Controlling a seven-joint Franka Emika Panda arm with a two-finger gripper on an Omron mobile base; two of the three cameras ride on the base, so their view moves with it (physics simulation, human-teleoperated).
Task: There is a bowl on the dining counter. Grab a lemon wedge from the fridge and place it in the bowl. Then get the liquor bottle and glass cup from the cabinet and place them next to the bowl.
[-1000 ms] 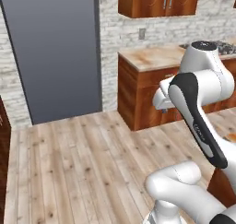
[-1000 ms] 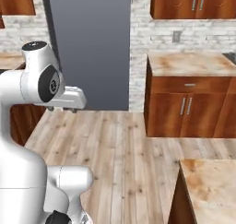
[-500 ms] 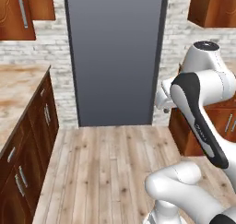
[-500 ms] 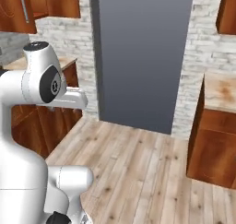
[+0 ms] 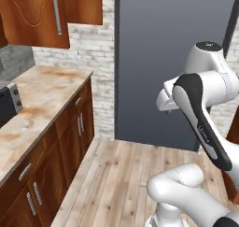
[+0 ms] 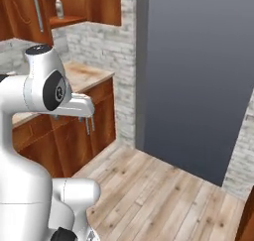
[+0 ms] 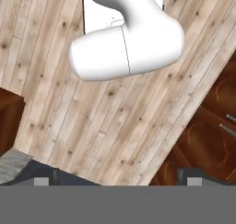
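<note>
My gripper [image 7: 115, 181] is open, its two fingertips [image 7: 42, 179] far apart with nothing between them, pointing down at the wooden floor. It hangs beside my arm at chest height [image 6: 90, 128], far from any task object. The cabinet [image 6: 74, 4] is at the upper left with its slim silver handle [image 6: 36, 12], and the pale liquor bottle [image 6: 59, 6] stands on its inner shelf. The same cabinet [image 5: 32, 16] fills the upper left of the left base view. There is a tall dark grey door straight ahead, also [image 6: 198, 71]; no handles show. Bowl, glass cup and lemon wedge are out of view.
A wall counter [image 5: 42, 100] with a marbled top and reddish drawers runs along the left, a dark appliance [image 5: 7, 104] on it. Pale brick wall [image 6: 99, 41] stands behind. Wooden floor [image 5: 126, 174] lies open between the counter and my base.
The whole picture has swept sideways: the base has turned, so the grey door now sits right of centre and the left counter and cabinet have come into view. The arm's pose is unchanged.
</note>
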